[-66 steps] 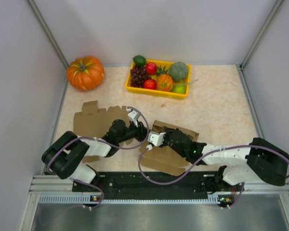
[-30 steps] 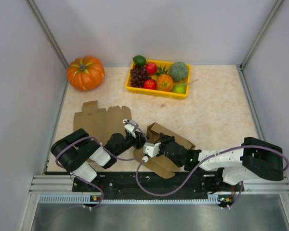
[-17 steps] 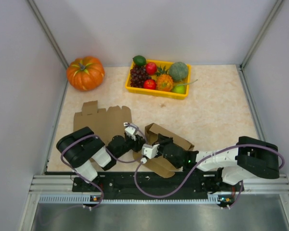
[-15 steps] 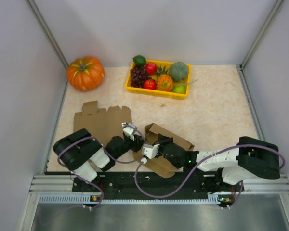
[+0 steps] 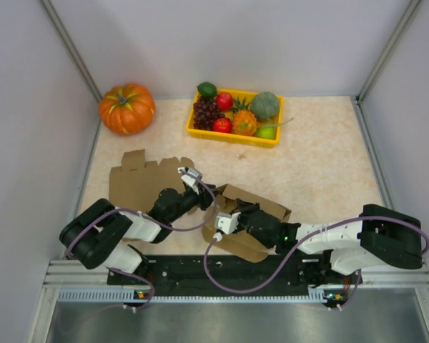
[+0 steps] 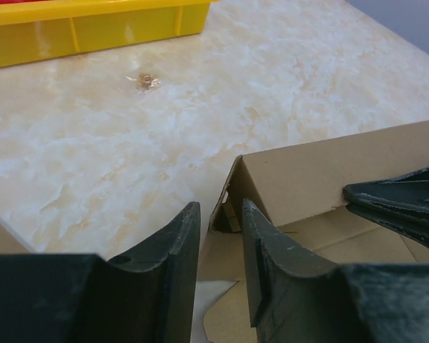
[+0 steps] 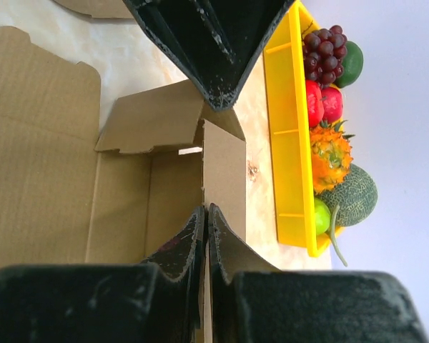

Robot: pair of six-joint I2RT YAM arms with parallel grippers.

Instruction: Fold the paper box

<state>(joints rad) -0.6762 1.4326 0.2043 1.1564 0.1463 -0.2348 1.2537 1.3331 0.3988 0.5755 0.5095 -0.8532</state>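
A brown cardboard box (image 5: 254,214), partly folded, lies at the near middle of the table. My right gripper (image 7: 206,211) is shut on the box's upright side wall (image 7: 224,175), the wall pinched thin between its fingers. My left gripper (image 6: 220,209) is open, its fingers a narrow gap apart, at the box's raised corner (image 6: 236,171). In the top view the left gripper (image 5: 200,193) is at the box's left end, and the right gripper (image 5: 232,214) is over the box. A second flat cardboard blank (image 5: 139,179) lies to the left.
A yellow tray (image 5: 232,133) of toy fruit stands at the back middle, also in the right wrist view (image 7: 286,121). An orange pumpkin (image 5: 126,107) sits at the back left. Grey walls close in the table on three sides.
The left arm has swung back up toward the box's left corner after dipping toward the near edge. The right gripper has stayed shut on the box wall and shifted slightly toward the near edge with it.
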